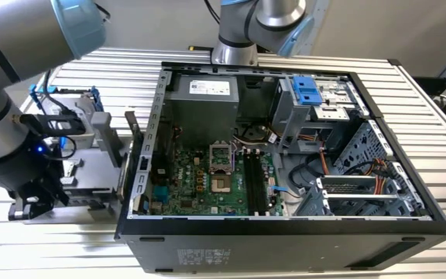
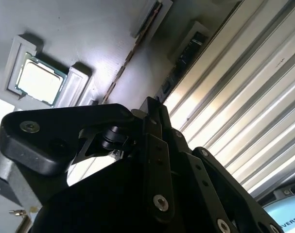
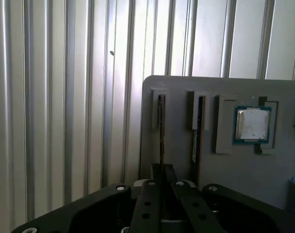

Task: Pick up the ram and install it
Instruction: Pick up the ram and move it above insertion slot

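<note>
The ram is a thin stick standing edge-on in a slot of the grey parts holder. My gripper sits right over the slot, its two fingers drawn together on the stick's near end. In the second wrist view the same ram runs as a thin edge down into the gripper. In the exterior view my arm is bent low over the holder, at the exterior view's left of the open computer case. The motherboard's long dark memory slots lie inside the case.
A second stick stands in the neighbouring slot. A square silver processor chip lies in a recess farther along the holder. The ribbed metal table surrounds the holder. The case holds a power supply and drive cages.
</note>
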Tool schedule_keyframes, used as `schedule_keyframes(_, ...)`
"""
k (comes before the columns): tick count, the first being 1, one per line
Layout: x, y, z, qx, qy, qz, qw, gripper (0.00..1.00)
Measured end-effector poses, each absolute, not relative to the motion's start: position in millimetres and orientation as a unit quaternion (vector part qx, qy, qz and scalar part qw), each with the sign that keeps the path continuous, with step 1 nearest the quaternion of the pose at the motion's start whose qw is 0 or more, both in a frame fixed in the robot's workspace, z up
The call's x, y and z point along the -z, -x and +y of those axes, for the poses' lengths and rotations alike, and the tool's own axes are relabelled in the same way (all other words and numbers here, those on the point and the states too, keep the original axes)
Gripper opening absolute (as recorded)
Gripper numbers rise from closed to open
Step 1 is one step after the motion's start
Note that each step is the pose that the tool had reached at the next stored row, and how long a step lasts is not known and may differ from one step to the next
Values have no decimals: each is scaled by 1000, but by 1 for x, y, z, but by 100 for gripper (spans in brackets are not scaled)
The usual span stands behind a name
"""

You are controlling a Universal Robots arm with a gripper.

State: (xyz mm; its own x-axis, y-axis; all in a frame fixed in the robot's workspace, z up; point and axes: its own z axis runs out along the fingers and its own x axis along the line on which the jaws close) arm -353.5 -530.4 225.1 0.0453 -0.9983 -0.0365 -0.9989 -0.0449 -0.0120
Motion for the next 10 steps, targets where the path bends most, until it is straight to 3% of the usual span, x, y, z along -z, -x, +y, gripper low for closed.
schedule_keyframes(10, -269, 353, -530, -9, 723, 691, 17, 0)
